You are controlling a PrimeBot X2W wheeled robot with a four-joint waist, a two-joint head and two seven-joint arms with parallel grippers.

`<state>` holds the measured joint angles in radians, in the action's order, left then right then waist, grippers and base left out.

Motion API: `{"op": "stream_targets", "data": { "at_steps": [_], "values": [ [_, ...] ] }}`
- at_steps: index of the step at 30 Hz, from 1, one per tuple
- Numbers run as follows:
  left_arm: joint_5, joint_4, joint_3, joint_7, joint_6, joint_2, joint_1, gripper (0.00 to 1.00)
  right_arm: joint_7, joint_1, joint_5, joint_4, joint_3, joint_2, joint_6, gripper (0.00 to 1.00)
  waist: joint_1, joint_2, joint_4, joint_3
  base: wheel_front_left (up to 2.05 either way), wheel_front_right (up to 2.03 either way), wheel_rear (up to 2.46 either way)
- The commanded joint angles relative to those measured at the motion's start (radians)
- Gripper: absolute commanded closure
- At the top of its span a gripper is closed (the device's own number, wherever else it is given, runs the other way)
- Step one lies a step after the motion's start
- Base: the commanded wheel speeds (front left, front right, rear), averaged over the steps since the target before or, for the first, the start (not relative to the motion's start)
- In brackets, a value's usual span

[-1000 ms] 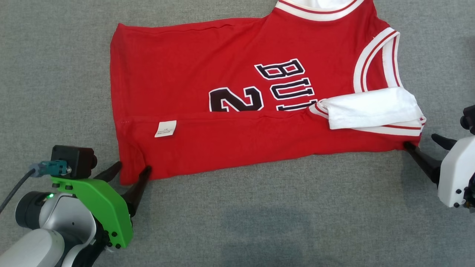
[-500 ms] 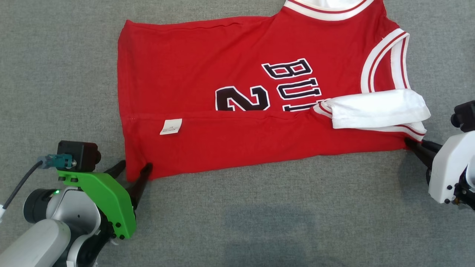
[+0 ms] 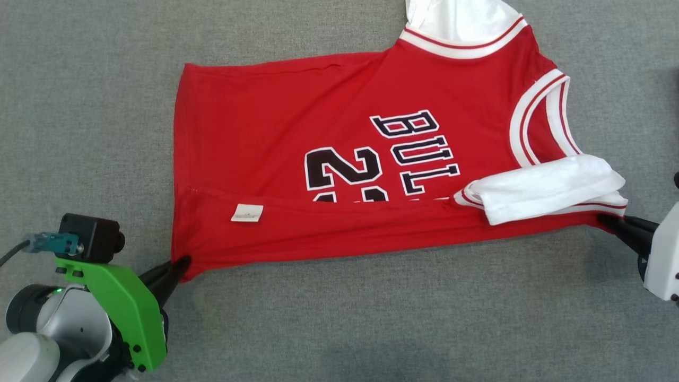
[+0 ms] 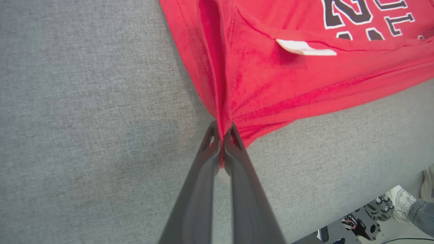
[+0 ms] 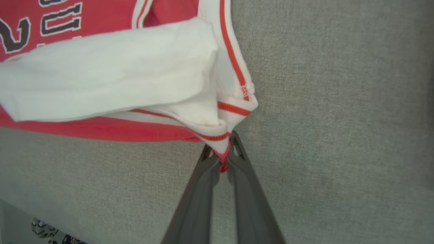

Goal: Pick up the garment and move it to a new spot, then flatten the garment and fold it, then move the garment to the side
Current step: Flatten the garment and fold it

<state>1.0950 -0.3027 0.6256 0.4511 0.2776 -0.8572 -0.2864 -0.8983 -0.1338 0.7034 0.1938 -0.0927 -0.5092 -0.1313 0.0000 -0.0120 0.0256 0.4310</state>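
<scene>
A red jersey (image 3: 329, 132) with white trim, black lettering and white sleeves lies on the grey cloth surface, its near long edge folded over and lifted slightly. My left gripper (image 3: 180, 263) is shut on the jersey's near-left hem corner (image 4: 222, 135), with fabric bunched between the fingers (image 4: 206, 159). At the near-right end, my right gripper (image 3: 607, 222) is shut on the white-and-red shoulder trim corner (image 5: 223, 149). A white sleeve (image 3: 546, 185) lies folded across that end. A small white tag (image 3: 247, 213) sits on the folded strip.
The grey cloth surface (image 3: 371, 318) stretches around the jersey on all sides. In the left wrist view, a person's shoe (image 4: 400, 200) and some equipment (image 4: 356, 227) show beyond the surface's edge at the lower right.
Both grippers went from open beside the jersey's near corners to shut on them. The near edge has lifted and pulled taut. The head camera has shifted.
</scene>
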Motion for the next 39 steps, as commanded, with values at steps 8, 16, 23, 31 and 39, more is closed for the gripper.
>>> {"op": "stream_targets", "data": {
  "at_steps": [8,16,23,31,39],
  "values": [
    [0.048,-0.146,0.007,0.019,0.018,-0.071,0.116,1.00,-0.125,0.119,0.064,0.075,-0.118,0.010,0.001,1.00,0.0000,0.0120,0.005,-0.044,0.00,0.00,0.00],
    [0.060,-0.171,0.037,-0.036,0.027,-0.039,0.214,1.00,-0.192,0.264,0.071,0.158,-0.183,0.057,0.001,1.00,0.0000,0.0120,0.000,-0.017,0.00,0.00,0.00],
    [0.026,-0.107,0.058,-0.041,0.009,-0.023,0.189,0.10,-0.166,0.248,0.036,0.150,-0.183,0.081,0.001,0.58,0.0000,0.0120,-0.005,-0.005,0.00,0.00,0.00],
    [0.001,-0.116,0.021,-0.070,0.043,-0.064,0.193,0.00,-0.121,0.218,-0.013,0.143,-0.191,0.052,0.001,0.00,0.0000,0.0120,-0.003,0.001,0.00,0.00,0.00],
    [-0.030,-0.140,-0.094,-0.095,0.060,-0.104,0.050,0.00,-0.048,-0.029,-0.045,0.183,-0.240,-0.001,0.001,0.00,0.0000,0.0120,0.007,0.096,0.00,0.00,0.00]
  ]
}}
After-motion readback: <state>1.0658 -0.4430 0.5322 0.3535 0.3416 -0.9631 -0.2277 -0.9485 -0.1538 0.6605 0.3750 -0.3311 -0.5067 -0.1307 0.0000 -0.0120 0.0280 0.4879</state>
